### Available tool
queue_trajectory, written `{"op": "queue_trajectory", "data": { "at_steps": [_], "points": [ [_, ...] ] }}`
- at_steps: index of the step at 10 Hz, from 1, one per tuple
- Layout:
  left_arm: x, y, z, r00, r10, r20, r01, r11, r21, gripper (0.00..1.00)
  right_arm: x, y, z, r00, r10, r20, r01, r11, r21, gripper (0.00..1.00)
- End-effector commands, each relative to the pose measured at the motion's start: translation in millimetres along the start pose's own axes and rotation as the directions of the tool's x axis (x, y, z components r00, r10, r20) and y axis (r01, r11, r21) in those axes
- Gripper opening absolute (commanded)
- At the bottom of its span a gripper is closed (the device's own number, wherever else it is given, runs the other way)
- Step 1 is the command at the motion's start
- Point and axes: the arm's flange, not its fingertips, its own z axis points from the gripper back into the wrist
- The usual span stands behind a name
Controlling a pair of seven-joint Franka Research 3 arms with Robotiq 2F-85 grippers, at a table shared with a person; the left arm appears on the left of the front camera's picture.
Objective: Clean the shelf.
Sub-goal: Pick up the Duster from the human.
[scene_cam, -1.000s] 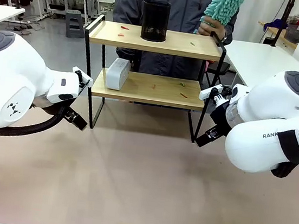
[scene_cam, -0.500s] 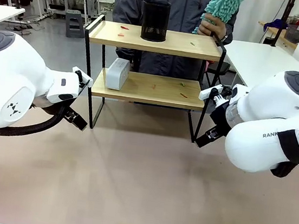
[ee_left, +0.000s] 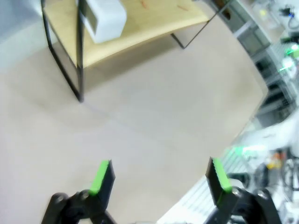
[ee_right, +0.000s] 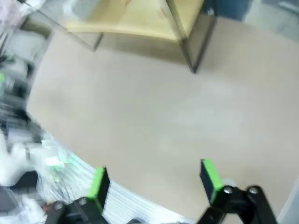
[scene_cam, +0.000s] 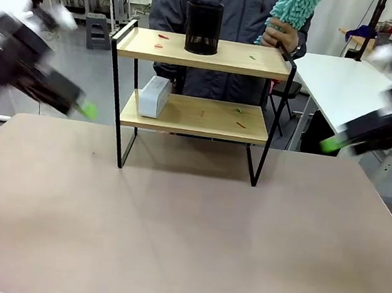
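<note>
The shelf [scene_cam: 202, 52] stands at the table's far middle, two wooden boards in a black frame. On its top board sits a black mesh cup [scene_cam: 203, 27], and on the lower board a white box [scene_cam: 153, 95]. Small red and green scraps [scene_cam: 240, 116] lie on both boards. Behind it a person's hand [scene_cam: 279, 37] holds a teal duster [scene_cam: 293, 5] over the top board's right end. My left gripper [scene_cam: 82, 109], blurred, hangs left of the shelf, and my right gripper [scene_cam: 334, 143], blurred, right of it. Both wrist views show open, empty grippers [ee_left: 160, 176] [ee_right: 154, 181] above the table, the shelf [ee_left: 140, 23] [ee_right: 135, 18] farther ahead.
The brown tabletop [scene_cam: 186, 224] stretches bare in front of the shelf. A white table [scene_cam: 340, 78] stands at the back right, with more tables and a stool [scene_cam: 96, 28] at the back left.
Both arms have swung from their folded pose in front of the shelf out to the sides and are blurred by motion. The duster has barely shifted.
</note>
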Motion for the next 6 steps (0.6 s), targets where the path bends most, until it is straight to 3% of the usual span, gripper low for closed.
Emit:
{"op": "queue_trajectory", "data": {
  "at_steps": [1,2,3,4,5,6],
  "points": [
    [-65.1,76.9,73.4,0.968,0.201,0.153,-0.188,0.978,-0.095,1.00,-36.2,-114.5,94.1,0.915,-0.366,0.166,0.326,0.918,0.228,1.00],
    [-90.1,121.0,87.7,0.925,0.316,0.210,-0.280,0.943,-0.180,1.00,-63.1,-164.1,97.2,0.824,-0.526,0.211,0.423,0.818,0.391,1.00],
    [-122.5,165.2,95.8,0.873,0.414,0.257,-0.342,0.897,-0.281,1.00,-92.2,-209.3,91.6,0.714,-0.657,0.240,0.499,0.719,0.484,1.00],
    [-150.4,194.8,96.8,0.807,0.506,0.304,-0.403,0.849,-0.341,1.00,-117.0,-242.0,77.1,0.613,-0.752,0.242,0.587,0.639,0.498,1.00],
    [-170.6,218.3,89.8,0.729,0.598,0.334,-0.491,0.796,-0.353,1.00,-135.3,-248.4,56.9,0.572,-0.777,0.263,0.671,0.627,0.396,1.00],
    [-176.2,226.7,74.4,0.690,0.629,0.358,-0.517,0.774,-0.366,1.00,-136.6,-216.8,110.1,0.793,-0.580,0.188,0.506,0.798,0.327,1.00]
  ]
}}
